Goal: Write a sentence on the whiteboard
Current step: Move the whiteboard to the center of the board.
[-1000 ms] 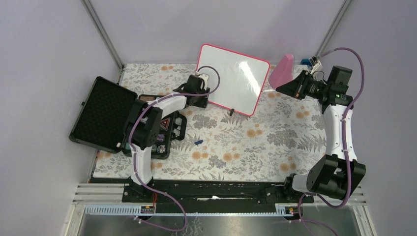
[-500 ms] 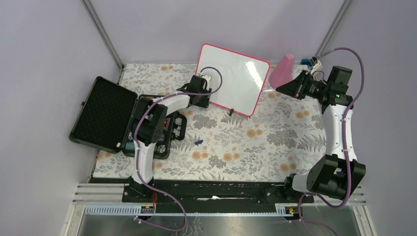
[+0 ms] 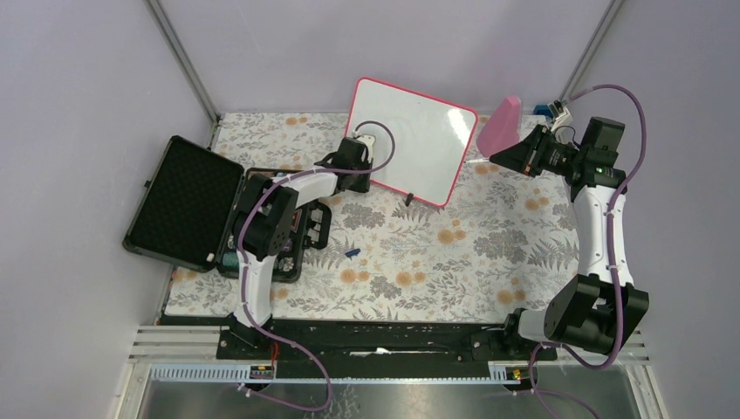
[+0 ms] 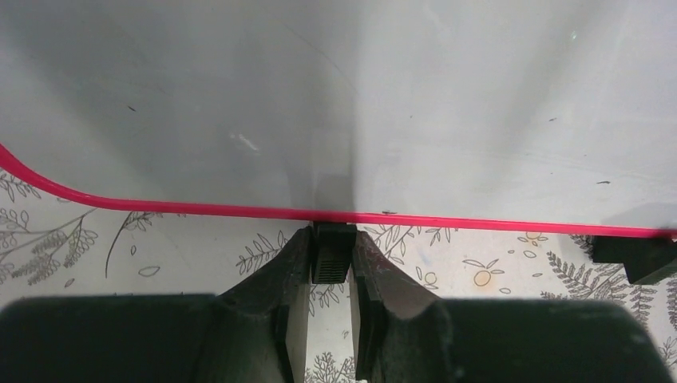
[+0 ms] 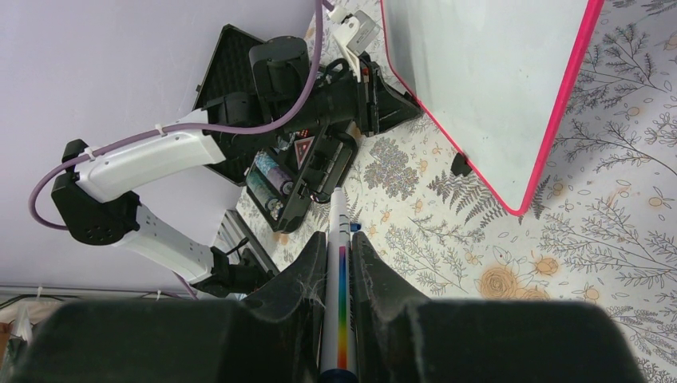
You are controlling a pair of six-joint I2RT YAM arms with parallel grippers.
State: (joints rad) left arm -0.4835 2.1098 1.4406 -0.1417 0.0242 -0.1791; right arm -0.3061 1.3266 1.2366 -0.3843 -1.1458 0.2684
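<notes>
The whiteboard (image 3: 417, 140), white with a thin red-pink frame, stands tilted at the back middle of the table. Its face is blank and no blue lettering shows in any view. My left gripper (image 3: 366, 175) is at its lower left edge. In the left wrist view the gripper (image 4: 333, 239) is shut on the board's small black stand foot (image 4: 333, 254), just under the red frame (image 4: 199, 209). My right gripper (image 3: 502, 157) is right of the board, apart from it. It is shut on a white marker with a rainbow stripe (image 5: 338, 263), its tip toward the board (image 5: 479, 80).
A solid pink paddle-shaped object (image 3: 499, 124) stands behind my right gripper. An open black case (image 3: 183, 202) holding assorted small objects lies at the left. A small blue cap (image 3: 352, 253) lies on the floral cloth. The board's other foot (image 3: 409, 199) rests on the cloth.
My left arm has shifted a little at the board's lower left edge, and the glare on the board's face has moved a little. My right arm has not moved.
</notes>
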